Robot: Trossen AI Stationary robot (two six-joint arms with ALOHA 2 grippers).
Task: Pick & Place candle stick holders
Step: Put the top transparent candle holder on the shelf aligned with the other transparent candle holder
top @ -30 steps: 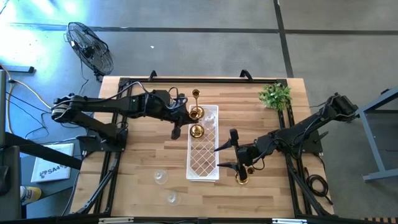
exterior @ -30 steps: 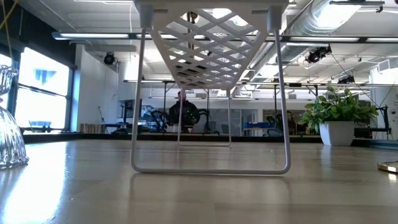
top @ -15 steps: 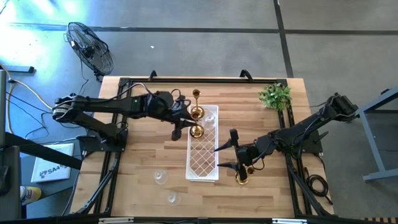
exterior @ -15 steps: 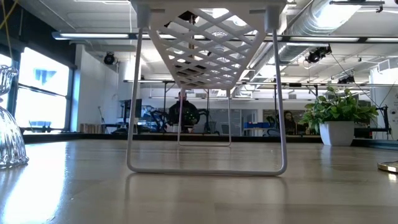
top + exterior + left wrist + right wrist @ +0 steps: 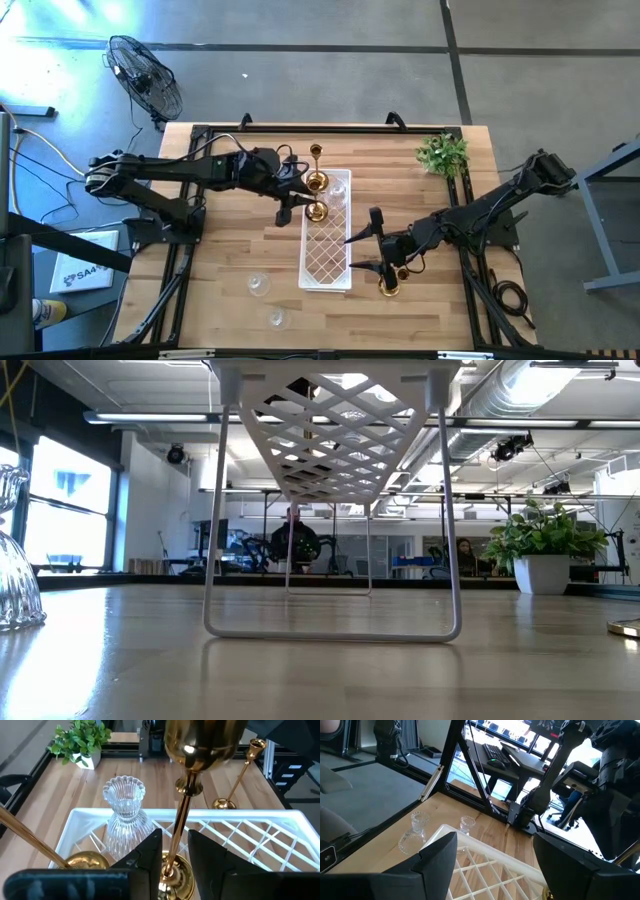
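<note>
The white lattice tray stands mid-table. In its far end stand two brass holders and a clear glass holder, on their bases. My left gripper is slightly open at the tray's far left. Its fingers stand either side of the nearer brass holder's stem; a gap shows on each side. The other brass holder stands at the tray's far end. My right gripper is wide open and empty beside the tray's near right. A brass holder stands by it.
Two glass holders stand on the table near the front left; one shows at the low view's left edge. A potted green plant stands at the far right corner. A fan stands off the table.
The tray has slid a little toward the table's left, then stayed still. My left gripper has opened slightly. The brass holder at its fingers stays standing in the tray.
</note>
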